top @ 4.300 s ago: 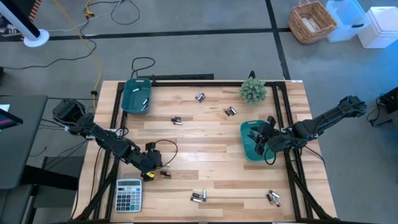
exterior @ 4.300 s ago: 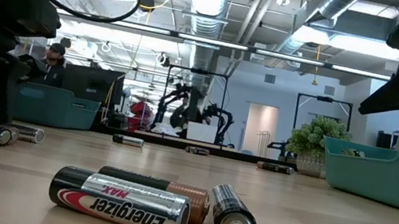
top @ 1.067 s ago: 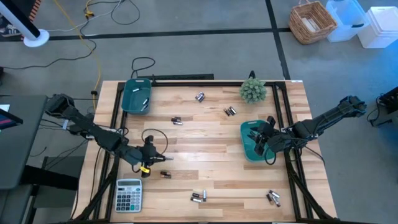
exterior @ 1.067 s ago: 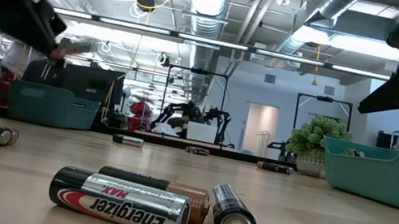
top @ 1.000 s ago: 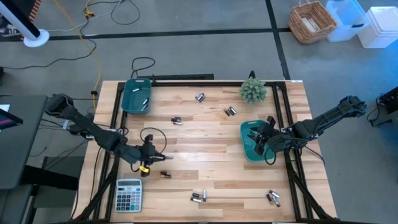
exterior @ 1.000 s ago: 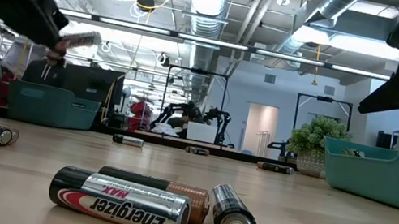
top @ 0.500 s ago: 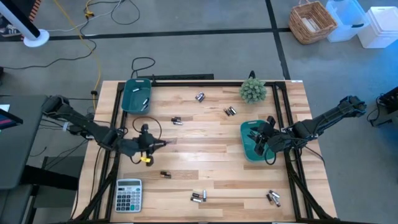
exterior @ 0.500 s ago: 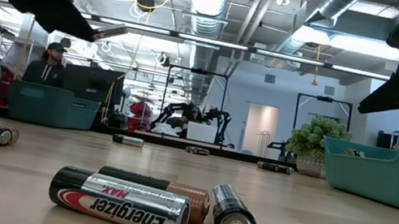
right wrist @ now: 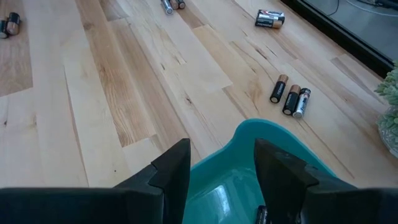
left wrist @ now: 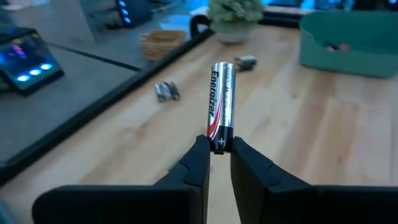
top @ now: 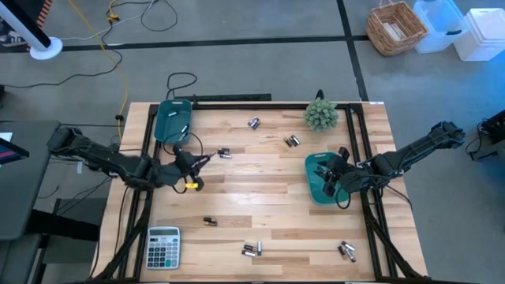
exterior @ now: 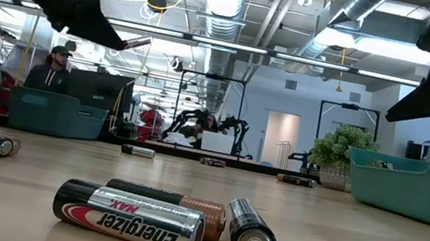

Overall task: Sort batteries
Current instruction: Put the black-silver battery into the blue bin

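Wooden tabletop, batteries scattered. Left gripper (left wrist: 219,151) pinches a battery (left wrist: 221,104) by its very end, aloft near the left bin (top: 173,121); so shallow a hold could let it pivot and fall short. Right gripper (right wrist: 216,158) waits spread over the right bin (right wrist: 261,140).

Two teal bins (top: 173,122), one plant (top: 321,115), one calculator (top: 163,247)
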Motion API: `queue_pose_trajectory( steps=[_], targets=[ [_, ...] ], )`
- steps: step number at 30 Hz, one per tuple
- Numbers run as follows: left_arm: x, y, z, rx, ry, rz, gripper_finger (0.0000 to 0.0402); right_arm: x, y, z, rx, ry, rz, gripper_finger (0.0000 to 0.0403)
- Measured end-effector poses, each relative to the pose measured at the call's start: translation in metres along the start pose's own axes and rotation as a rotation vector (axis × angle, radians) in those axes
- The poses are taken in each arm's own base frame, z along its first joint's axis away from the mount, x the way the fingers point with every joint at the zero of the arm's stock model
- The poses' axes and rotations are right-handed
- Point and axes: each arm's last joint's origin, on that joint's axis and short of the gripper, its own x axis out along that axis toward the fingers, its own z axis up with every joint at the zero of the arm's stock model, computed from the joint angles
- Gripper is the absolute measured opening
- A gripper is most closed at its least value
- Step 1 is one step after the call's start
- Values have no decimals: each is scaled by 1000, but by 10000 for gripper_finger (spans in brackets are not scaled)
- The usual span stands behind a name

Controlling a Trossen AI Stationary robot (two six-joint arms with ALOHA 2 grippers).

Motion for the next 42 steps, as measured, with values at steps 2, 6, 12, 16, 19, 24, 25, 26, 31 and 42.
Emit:
queue_pose_trajectory(
  steps=[2, 6, 12, 16, 19, 24, 25, 26, 31, 42],
  targets=[
    [3, 3, 3, 5, -17, 39, 39, 0, 0, 0, -1, 0, 0, 189],
    [8, 15, 9, -4, -40, 116, 39, 0, 0, 0, -1, 0, 0, 189],
    [6, 39, 21, -48, -91, 212, 39, 0, 0, 0, 0, 0, 0, 189],
    [4, 57, 24, -82, -101, 291, 39, 0, 0, 0, 0, 0, 0, 189],
    [5, 68, 23, -91, -80, 360, 39, 0, 0, 0, -1, 0, 0, 189],
    [10, 84, 19, -105, -34, 469, 39, 0, 0, 0, 0, 0, 0, 189],
    [11, 87, 19, -110, -29, 487, 39, 0, 0, 0, 0, 0, 0, 189],
    [11, 90, 18, -113, -23, 507, 39, 0, 0, 0, 0, 0, 0, 189],
    [15, 106, 14, -156, 19, 581, 39, 0, 0, 0, 1, 0, 0, 189],
    [25, 138, 3, -203, 156, 658, 39, 0, 0, 1, 3, -2, 2, 189]
  ],
)
